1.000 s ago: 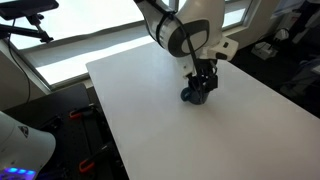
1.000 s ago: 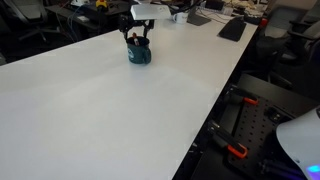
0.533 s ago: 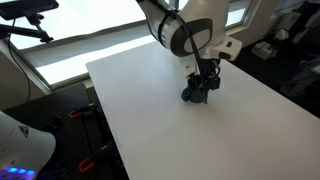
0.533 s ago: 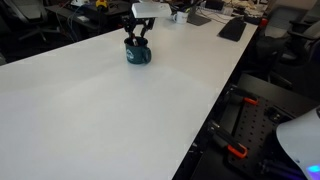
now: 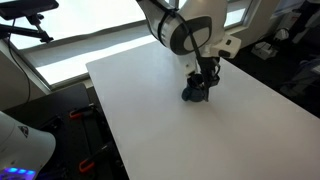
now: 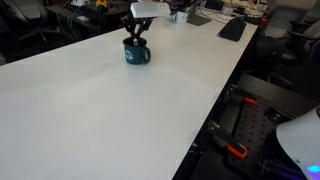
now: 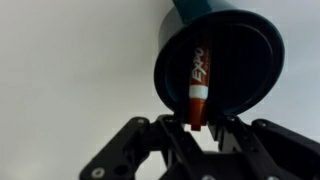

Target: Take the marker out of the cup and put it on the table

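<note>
Since the marker (image 7: 197,85) lies inside the cup (image 7: 250,60), with its red end poking out between the fingers of my tool (image 7: 200,132), I want a firm pinch first. The fingers sit close on each side, but I cannot tell if they grip it. I should squeeze, then lift straight up, slowly, so the cup does not tip on the surface (image 7: 70,70).

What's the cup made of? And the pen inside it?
The cup looks like glazed ceramic, maybe hard plastic: smooth, dark blue-grey, with a faint sheen. The marker looks like plastic: a smooth red barrel with printed lettering.
</note>
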{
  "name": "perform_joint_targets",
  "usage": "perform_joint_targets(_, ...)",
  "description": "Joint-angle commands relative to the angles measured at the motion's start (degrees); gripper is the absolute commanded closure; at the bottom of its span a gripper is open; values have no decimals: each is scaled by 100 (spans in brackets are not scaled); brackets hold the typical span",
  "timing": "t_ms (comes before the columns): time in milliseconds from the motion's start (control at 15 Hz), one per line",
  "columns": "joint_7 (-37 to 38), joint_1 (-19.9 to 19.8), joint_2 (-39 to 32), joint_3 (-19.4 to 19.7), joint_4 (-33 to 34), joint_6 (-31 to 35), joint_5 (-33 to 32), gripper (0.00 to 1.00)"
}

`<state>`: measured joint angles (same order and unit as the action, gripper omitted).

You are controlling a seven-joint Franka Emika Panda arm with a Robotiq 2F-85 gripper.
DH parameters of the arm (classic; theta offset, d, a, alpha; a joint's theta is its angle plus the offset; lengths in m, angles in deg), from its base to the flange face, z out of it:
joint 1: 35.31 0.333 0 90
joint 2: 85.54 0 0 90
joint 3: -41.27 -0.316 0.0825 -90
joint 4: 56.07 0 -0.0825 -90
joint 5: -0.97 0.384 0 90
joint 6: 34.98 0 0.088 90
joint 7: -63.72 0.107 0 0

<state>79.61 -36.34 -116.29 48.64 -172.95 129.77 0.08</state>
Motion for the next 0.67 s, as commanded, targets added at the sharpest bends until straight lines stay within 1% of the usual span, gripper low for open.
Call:
perform_joint_targets(0, -75, 170, 14, 123, 40, -195, 13, 98)
perform_joint_targets(67, -70, 183, -1, 134, 55, -219, 5, 94)
perform_joint_targets(333, -76, 225, -28, 152, 79, -270, -34, 94)
perform_joint_targets(533, -40, 333, -13, 239, 125, -253, -118, 94)
perform_joint_targets(600, -41, 363, 24, 252, 155, -336, -128, 94)
